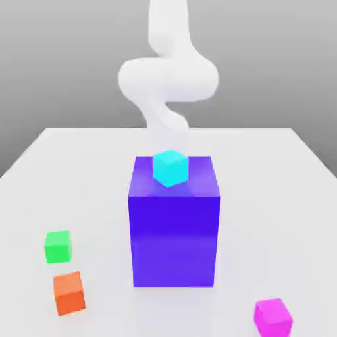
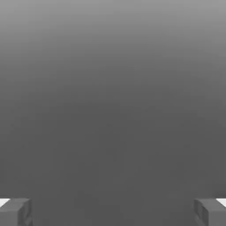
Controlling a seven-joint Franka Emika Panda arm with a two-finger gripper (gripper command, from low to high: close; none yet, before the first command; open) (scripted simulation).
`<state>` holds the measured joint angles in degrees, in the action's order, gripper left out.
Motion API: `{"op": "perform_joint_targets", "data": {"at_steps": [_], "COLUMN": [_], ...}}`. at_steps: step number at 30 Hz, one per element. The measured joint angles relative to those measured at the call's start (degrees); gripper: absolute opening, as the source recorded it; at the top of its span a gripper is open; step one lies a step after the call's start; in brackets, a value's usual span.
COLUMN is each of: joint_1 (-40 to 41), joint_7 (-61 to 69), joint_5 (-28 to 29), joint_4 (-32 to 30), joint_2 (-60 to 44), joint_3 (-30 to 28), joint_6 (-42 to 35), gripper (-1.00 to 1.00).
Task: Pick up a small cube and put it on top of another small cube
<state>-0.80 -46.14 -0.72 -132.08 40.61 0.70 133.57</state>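
1. Gripper [image 2: 113,212]: jaws spread wide, nothing btwn the fingertips [image 2: 15,211]; arm [image 1: 168,79] up behind the big blue-purple block [image 1: 174,227].
2. Cyan cube [image 1: 170,167] sits on that block, not part of the job.
3. Magenta cube [image 1: 273,316] on table [image 1: 276,197], exterior view's right, front, untouched.
4. Green cube [image 1: 58,246] well apart at exterior view's left, bare on top, orange cube [image 1: 69,293] just beside it.
5. Nothing done yet, I'd say: pick, carry, stack all remain.

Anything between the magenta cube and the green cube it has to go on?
Nothing sits directly between the magenta cube and the green cube. The orange cube lies close beside the green one, and the blue block stands just behind that line.
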Motion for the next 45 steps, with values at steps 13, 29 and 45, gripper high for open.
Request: {"op": "perform_joint_targets", "data": {"at_steps": [13,29,45], "joint_1": [-3.8,-12.1,-12.0], "joint_7": [-3.4,-14.0,-13.2], "joint_5": [-1.2,6.8,7.1], "joint_4": [-1.6,-2.8,-2.3], "joint_2": [-27.3,-60.8,-60.7], "joint_3": [5.3,6.7,6.8], "joint_6": [9.4,21.7,21.1], "gripper": [0.0,0.0,-1.0]}}
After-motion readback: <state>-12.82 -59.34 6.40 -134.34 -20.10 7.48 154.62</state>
